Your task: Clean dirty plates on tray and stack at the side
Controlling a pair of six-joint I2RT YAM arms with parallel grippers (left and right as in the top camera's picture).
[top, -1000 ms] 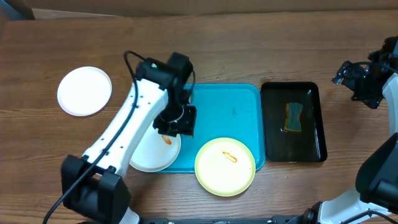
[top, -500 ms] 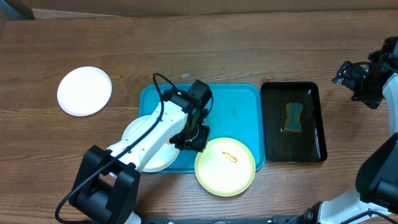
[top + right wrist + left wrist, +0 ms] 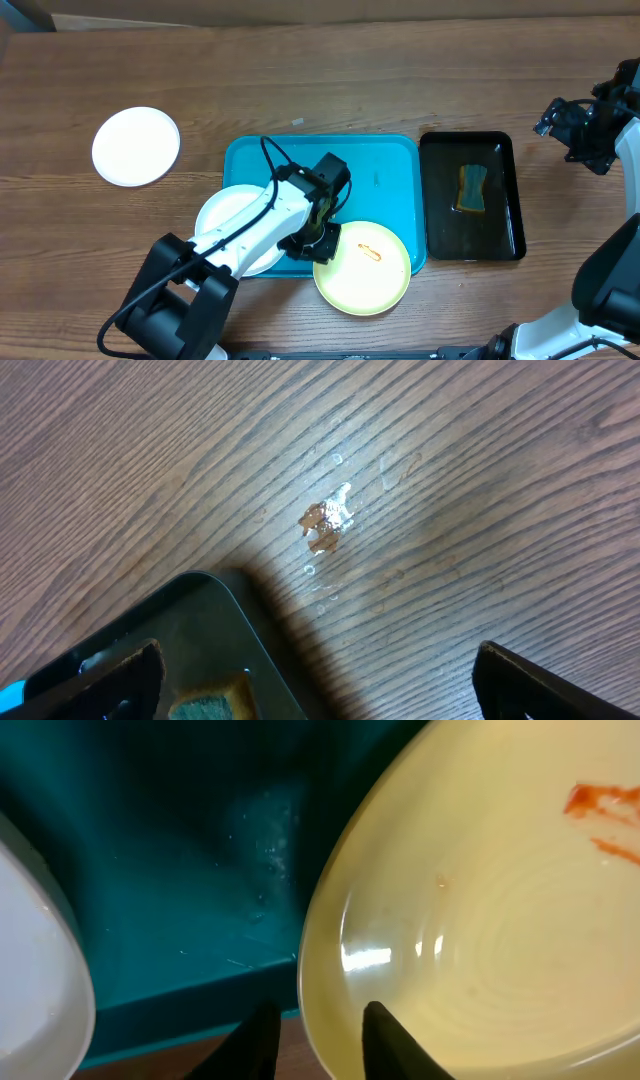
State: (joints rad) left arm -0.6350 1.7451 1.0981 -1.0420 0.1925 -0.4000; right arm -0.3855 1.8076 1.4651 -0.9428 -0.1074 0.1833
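On the turquoise tray [image 3: 370,170] [image 3: 150,850], a white plate [image 3: 225,225] [image 3: 40,980] lies at the front left, partly under my left arm. A pale yellow-green plate [image 3: 361,267] [image 3: 480,920] with an orange-red smear [image 3: 369,252] [image 3: 600,800] overhangs the tray's front edge. My left gripper [image 3: 322,243] [image 3: 320,1012] straddles this plate's left rim, one finger inside and one outside, narrowly open with small gaps showing. Another white plate [image 3: 136,146] lies on the table at far left. My right gripper [image 3: 560,125] [image 3: 315,670] hovers wide open and empty, right of the black tray.
A black tray [image 3: 505,190] [image 3: 190,630] right of the turquoise tray holds a green and yellow sponge [image 3: 471,188] [image 3: 215,705]. A small wet spot [image 3: 325,525] marks the wooden table beside it.
My left arm swung right and toward the front, from over the white plate to the yellow-green plate's left rim, and its jaws narrowed. The right arm stayed still.
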